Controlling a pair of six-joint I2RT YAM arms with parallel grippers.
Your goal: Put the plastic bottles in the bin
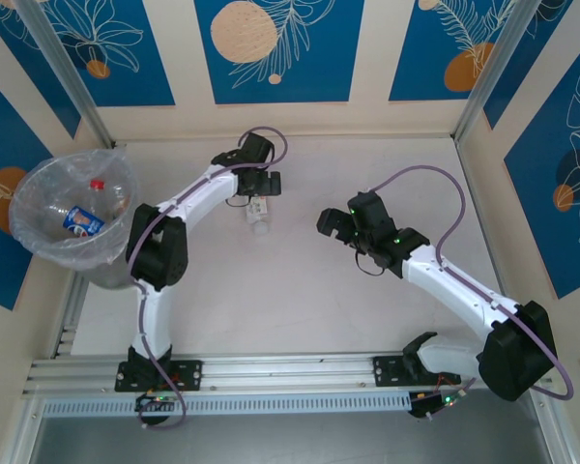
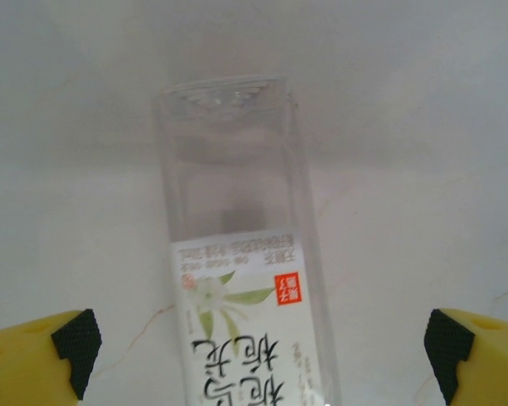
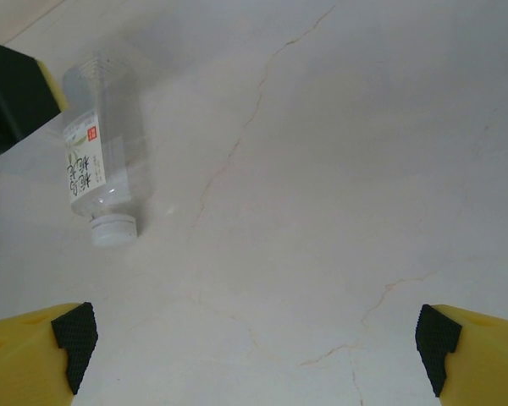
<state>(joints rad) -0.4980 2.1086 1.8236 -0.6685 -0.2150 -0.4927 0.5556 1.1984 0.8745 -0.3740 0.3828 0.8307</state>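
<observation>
A clear plastic bottle (image 1: pixel 259 217) with a white flowered label and a white cap lies on its side on the pale table. My left gripper (image 1: pixel 259 190) hovers right over it, open. In the left wrist view the bottle (image 2: pixel 234 211) lies lengthwise between the wide-apart yellow fingers of the left gripper (image 2: pixel 258 348), touching neither. The bin (image 1: pixel 37 242), lined with a crinkly clear bag, stands at the far left and holds a red-capped bottle (image 1: pixel 98 183) and a blue-labelled one (image 1: pixel 82 221). My right gripper (image 1: pixel 342 225) is open over bare table; its wrist view shows the bottle (image 3: pixel 97 156) at upper left.
Metal frame posts (image 1: pixel 63 72) and blue-patterned walls ring the table. The left arm's elbow (image 1: pixel 158 249) sits close beside the bin. Bare table stretches between the two grippers and toward the near rail (image 1: pixel 290 367).
</observation>
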